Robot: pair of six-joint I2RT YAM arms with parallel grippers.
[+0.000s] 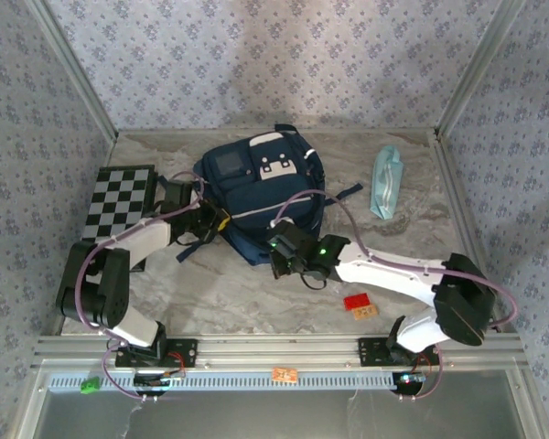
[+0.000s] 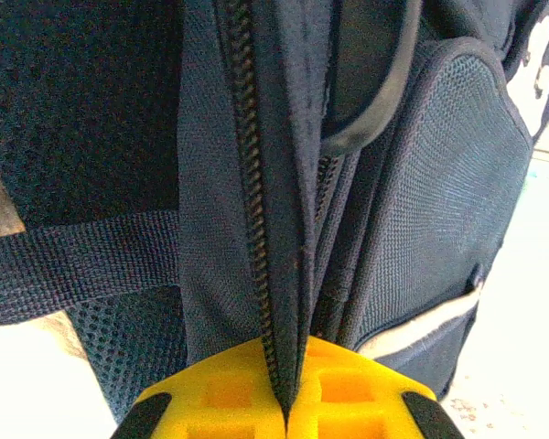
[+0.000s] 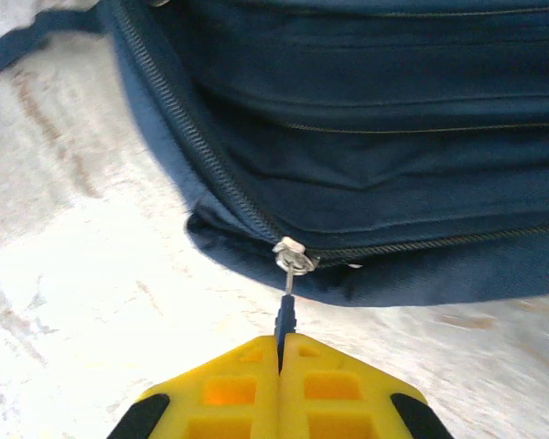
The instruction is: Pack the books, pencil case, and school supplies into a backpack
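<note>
Backpack (image 1: 256, 187) lies mid-table (image 1: 210, 293). Its soft navy cloth slumps and folds, with no stiff edge to grab.

Left gripper (image 2: 286, 416) is clamped on 1 fold of cloth beside the zipper track (image 2: 252, 201), likely as an anchor.

Right gripper (image 3: 281, 352) pinches the zipper pull (image 3: 285, 322) at the bag's low edge. The pull is thin and probably slick, so it is best drawn along the track.

Pencil case (image 1: 386, 181) lies right of the bag, apart from it.

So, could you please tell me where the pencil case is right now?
In the top view, the pencil case lies on the marble table toward its far right corner, just to the right of the backpack.
</note>
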